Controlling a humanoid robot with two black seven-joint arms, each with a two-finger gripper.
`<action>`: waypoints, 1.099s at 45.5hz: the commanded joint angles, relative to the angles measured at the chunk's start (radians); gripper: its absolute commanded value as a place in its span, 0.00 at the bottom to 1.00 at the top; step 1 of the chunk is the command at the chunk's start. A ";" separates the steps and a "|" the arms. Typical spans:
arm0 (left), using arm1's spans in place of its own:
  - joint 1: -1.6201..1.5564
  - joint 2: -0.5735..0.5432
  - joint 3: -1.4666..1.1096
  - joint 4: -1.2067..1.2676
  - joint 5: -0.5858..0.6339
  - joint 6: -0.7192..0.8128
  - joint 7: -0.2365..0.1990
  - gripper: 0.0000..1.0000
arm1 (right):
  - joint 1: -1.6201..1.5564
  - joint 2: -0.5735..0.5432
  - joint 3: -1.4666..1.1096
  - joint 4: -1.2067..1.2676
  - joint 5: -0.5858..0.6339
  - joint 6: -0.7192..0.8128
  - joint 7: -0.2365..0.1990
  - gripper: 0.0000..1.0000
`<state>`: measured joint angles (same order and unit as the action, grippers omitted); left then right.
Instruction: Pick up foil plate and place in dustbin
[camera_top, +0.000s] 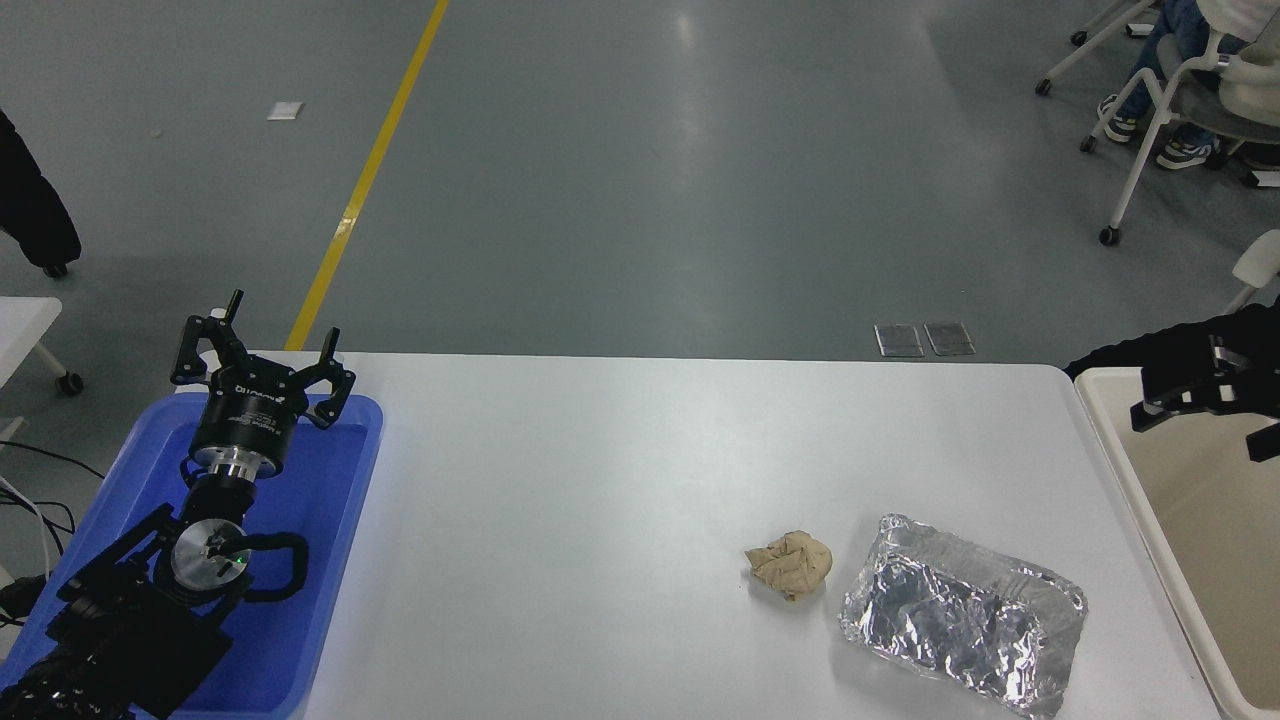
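Note:
The foil plate (962, 625), a shiny crinkled silver tray, lies flat on the white table (620, 480) near its front right. The dustbin (1112, 455), cream with a thick pale rim, stands off the table's right end, partly cut by the picture's edge. My right gripper (1200, 430) hangs over the dustbin's far end at the right edge, open and empty, well behind and to the right of the foil plate. My left gripper (262, 345) is parked open over the blue tray at the lower left.
A small crumpled tan paper ball (790, 564) lies just left of the foil plate. A blue plastic tray (340, 520) sits at the table's left end under my left arm. A person sits on a wheeled chair (1165, 110) at the far right.

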<state>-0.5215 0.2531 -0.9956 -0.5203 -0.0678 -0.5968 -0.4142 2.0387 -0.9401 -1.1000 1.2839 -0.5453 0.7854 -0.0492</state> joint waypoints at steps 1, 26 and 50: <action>0.000 0.000 0.000 0.000 0.000 0.000 0.000 1.00 | -0.032 -0.009 -0.069 -0.012 0.008 0.000 0.000 1.00; 0.000 0.000 0.000 0.000 0.000 0.000 0.000 1.00 | -0.323 -0.036 0.028 0.091 -0.005 -0.290 0.008 1.00; 0.000 0.000 0.000 0.000 0.000 0.000 0.000 1.00 | -0.752 0.011 0.351 0.084 -0.010 -0.495 0.012 1.00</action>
<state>-0.5216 0.2531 -0.9956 -0.5201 -0.0676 -0.5968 -0.4142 1.4067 -0.9400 -0.8261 1.3671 -0.5543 0.3584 -0.0398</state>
